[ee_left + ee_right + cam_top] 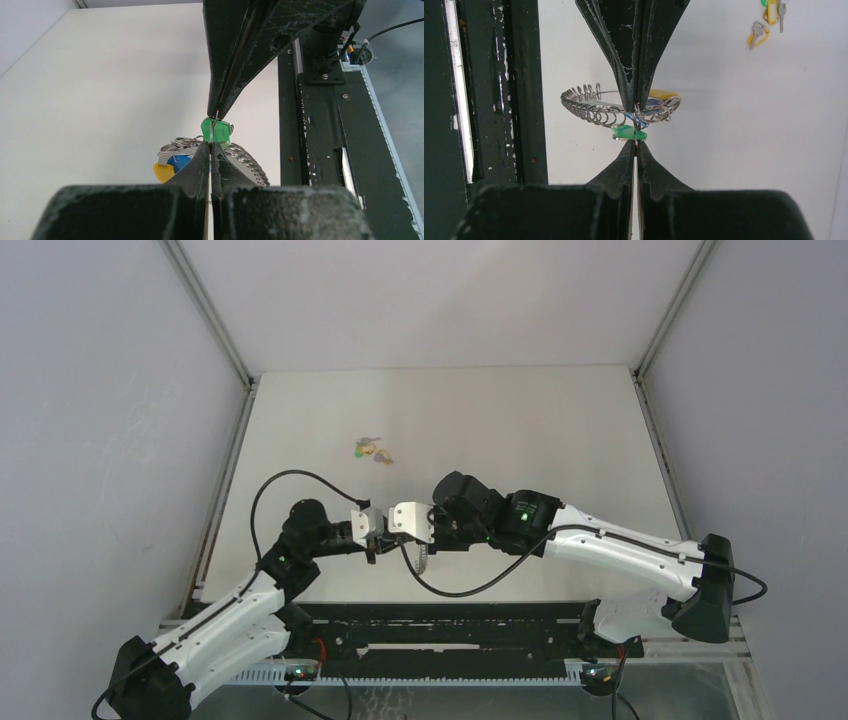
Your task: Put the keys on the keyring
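Observation:
My two grippers meet tip to tip above the near middle of the table. The left gripper (pixel 210 146) is shut on the keyring (pixel 246 161), a ribbed silvery coil that hangs level around its fingertips. Blue and yellow keys (pixel 170 167) hang on the ring at its far side. The right gripper (pixel 635 145) is shut on the green key (pixel 629 133), just under the keyring (pixel 586 111). In the left wrist view the green key (pixel 216 131) sits between both pairs of tips. From above, the keyring (pixel 423 560) shows below the wrists.
Several loose keys (pixel 372 450) with yellow and green heads lie on the white table behind the grippers, also seen as loose keys (pixel 765 22) in the right wrist view. The black base rail (pixel 450 635) runs along the near edge, close beside the ring.

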`<state>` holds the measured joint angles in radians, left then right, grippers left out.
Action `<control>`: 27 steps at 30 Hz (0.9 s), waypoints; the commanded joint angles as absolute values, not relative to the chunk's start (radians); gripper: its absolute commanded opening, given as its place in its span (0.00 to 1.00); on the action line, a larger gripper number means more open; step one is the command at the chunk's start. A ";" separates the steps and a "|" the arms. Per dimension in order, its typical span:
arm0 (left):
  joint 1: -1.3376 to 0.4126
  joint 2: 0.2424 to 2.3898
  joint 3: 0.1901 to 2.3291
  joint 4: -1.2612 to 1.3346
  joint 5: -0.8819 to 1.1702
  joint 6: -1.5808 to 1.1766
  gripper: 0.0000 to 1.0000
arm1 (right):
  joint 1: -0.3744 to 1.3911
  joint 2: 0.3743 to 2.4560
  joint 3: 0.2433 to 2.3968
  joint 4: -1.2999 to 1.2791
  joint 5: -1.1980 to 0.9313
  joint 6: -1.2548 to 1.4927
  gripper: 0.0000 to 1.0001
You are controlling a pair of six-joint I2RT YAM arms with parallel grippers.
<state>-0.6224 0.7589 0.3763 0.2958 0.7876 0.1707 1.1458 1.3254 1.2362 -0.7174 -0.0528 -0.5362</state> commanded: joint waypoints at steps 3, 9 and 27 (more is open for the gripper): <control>-0.629 0.748 0.465 0.334 0.780 0.193 0.00 | 1.154 1.315 1.277 -0.704 -0.038 -0.529 0.00; -0.629 0.748 0.464 0.333 0.779 0.194 0.00 | 1.154 1.317 1.277 -0.700 -0.033 -0.528 0.00; -0.632 0.745 0.466 0.324 0.780 0.196 0.00 | 1.155 1.325 1.277 -0.697 -0.044 -0.521 0.00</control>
